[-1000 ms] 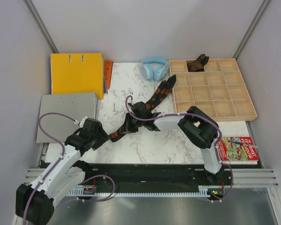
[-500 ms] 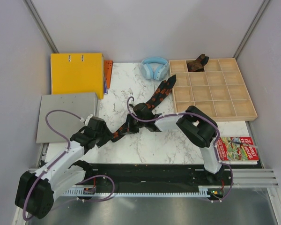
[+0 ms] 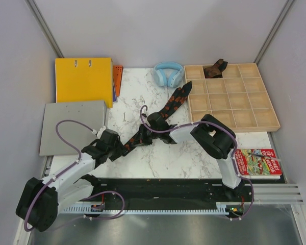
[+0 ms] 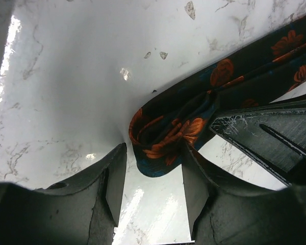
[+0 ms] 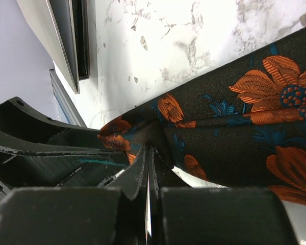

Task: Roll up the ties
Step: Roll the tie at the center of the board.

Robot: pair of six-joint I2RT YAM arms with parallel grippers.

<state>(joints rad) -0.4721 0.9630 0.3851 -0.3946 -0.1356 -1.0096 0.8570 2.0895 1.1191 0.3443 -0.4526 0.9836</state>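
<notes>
Top external view: a white marble board [image 3: 158,158] fills the middle of the table; every place below is given from it.
Wooden tray [image 3: 269,109]: on the board's far-right corner, a grid of square compartments.
Yellow binder [image 3: 84,79]: on the board's far-left corner.
Grey panel [image 3: 71,125]: on the board, along its left edge.
Headphones [image 3: 168,74]: light blue, at the board's far edge.
Book [image 3: 259,162]: on the board's near-right corner, its left end cut off by the right arm [image 3: 214,140].
Patterned tie [image 3: 173,102]: black with orange flowers, a slanting strip from the board's far right towards its near left. Its middle is hidden under the right arm's wrist.
Brown tie [image 3: 214,69]: bunched in a far-row compartment of the tray, one end poking over the rim.
Right gripper [image 5: 149,153]: over the board's centre, fingers pressed together, nipping a fold of the patterned tie.
Left gripper [image 4: 153,158]: near-left of the board's centre, jaws parted, straddling the tie's doubled-over end, which rests on the marble.
Hard to make out: how many layers that doubled end has.
</notes>
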